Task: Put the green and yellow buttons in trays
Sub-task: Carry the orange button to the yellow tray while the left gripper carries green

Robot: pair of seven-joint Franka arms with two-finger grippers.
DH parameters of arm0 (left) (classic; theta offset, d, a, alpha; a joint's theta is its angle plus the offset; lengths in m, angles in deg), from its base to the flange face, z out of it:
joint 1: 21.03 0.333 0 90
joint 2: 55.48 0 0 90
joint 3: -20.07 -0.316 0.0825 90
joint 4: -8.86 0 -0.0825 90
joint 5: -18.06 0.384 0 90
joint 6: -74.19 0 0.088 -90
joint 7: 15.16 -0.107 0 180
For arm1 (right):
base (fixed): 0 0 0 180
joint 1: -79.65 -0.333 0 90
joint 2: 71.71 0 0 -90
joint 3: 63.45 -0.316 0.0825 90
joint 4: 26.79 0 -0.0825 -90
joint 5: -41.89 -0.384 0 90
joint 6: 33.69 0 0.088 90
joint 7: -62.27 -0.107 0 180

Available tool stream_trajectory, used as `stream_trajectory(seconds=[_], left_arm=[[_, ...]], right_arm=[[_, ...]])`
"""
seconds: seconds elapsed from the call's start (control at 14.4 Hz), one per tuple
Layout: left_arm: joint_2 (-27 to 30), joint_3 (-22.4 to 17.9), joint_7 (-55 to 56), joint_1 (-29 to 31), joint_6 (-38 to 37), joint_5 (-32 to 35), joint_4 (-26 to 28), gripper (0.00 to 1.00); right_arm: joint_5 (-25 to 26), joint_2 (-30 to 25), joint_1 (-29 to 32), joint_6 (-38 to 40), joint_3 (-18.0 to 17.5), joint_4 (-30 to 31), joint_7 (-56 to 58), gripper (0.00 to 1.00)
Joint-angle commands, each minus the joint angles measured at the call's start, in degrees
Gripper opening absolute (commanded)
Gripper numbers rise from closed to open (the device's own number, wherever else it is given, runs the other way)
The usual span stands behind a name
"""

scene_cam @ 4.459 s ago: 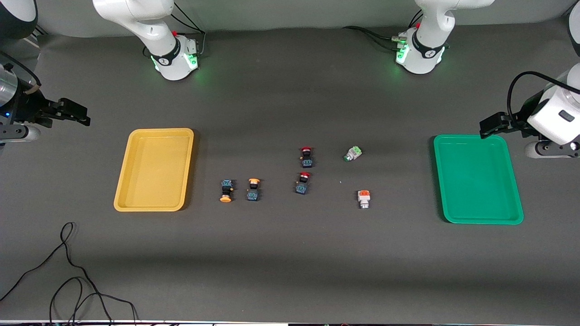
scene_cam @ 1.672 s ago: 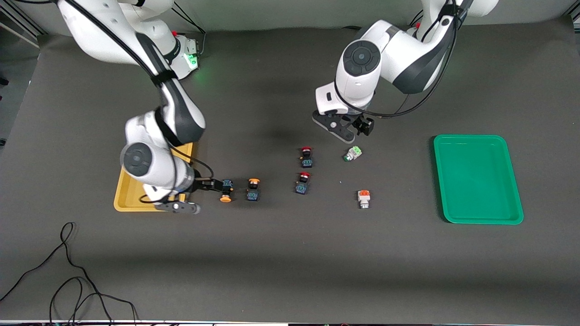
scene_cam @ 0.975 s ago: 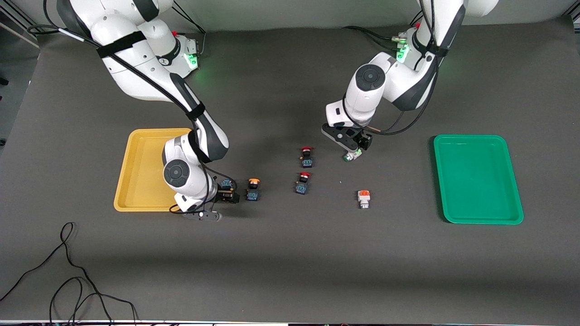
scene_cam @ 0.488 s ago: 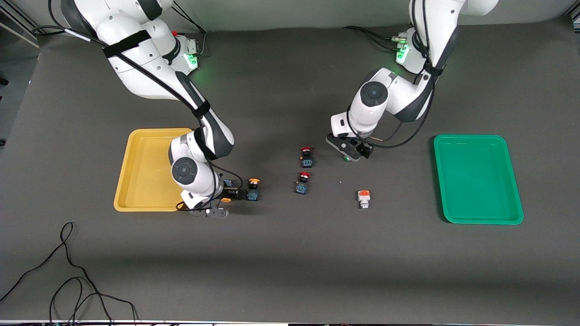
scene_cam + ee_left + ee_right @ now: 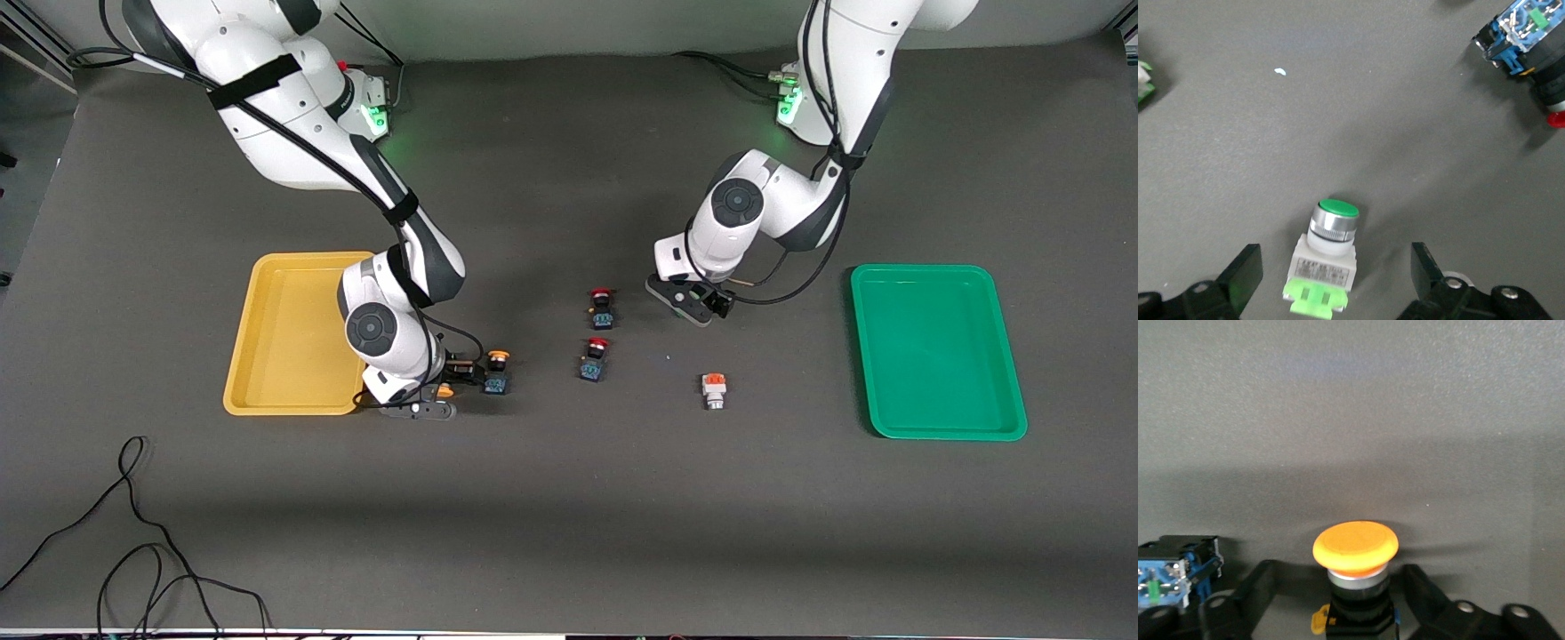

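Observation:
A green-topped white button (image 5: 1325,259) lies on the mat between the fingers of my left gripper (image 5: 1333,273). That gripper is open, with a gap on each side, and its hand (image 5: 702,307) hides the button in the front view. My right gripper (image 5: 1338,587) is down around a yellow-capped button (image 5: 1355,550) beside the yellow tray (image 5: 267,356). Its fingers flank the black body without touching. A second yellow-capped button (image 5: 497,372) lies next to it. The orange-topped white button (image 5: 713,389) lies nearer the front camera than the left hand. The green tray (image 5: 933,356) sits at the left arm's end.
Two red-capped switches (image 5: 601,307) (image 5: 594,358) lie between the two hands; one shows in the left wrist view (image 5: 1528,40). A blue switch body (image 5: 1171,577) lies close beside the right gripper. Loose black cables (image 5: 133,533) trail near the front edge at the right arm's end.
Both hands have come down over their buttons. The left hand now hides the green button in the front view. The right gripper's fingers have drawn in around the yellow-capped button.

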Motion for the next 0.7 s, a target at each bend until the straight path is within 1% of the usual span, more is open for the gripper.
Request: stream_trajectory(seconds=[0.0, 0.14, 0.21, 0.35, 0.49, 0.56, 0.63], left_arm=[[-0.44, 0.18, -0.55, 0.0, 1.42, 0.46, 0.21, 0.87], [-0.27, 0.17, -0.64, -0.26, 1.51, 0.55, 0.21, 0.43], [-0.09, 0.18, -0.72, -0.27, 1.43, 0.55, 0.21, 0.31], [0.43, 0.18, -0.81, -0.27, 1.08, 0.55, 0.21, 0.09], [1.22, 0.18, -0.9, -0.09, 0.72, 0.55, 0.21, 0.0], [2.1, 0.18, -0.99, 0.17, 0.2, 0.55, 0.21, 0.0], [4.11, 0.26, -0.9, 0.26, -1.72, 0.46, 0.21, 0.0]], right_arm=[[-0.11, -2.89, -0.48, 2.26, 1.14, 1.72, -0.87, 0.0], [-0.11, -5.96, -0.48, 8.32, 3.07, 1.11, -0.51, 0.0], [-0.11, -7.98, -0.31, 10.87, 3.34, 1.02, -0.51, 0.0], [-0.11, -11.59, -0.31, 16.67, 5.61, 0.5, 1.75, 0.0], [-0.2, -15.37, -0.31, 22.38, 8.86, 0.58, 6.75, 0.0], [-0.38, -16.86, -0.31, 24.85, 11.14, 0.84, 11.48, 0.0], [-0.47, -17.84, -0.31, 26.35, 13.69, 1.28, 16.05, 0.0]])
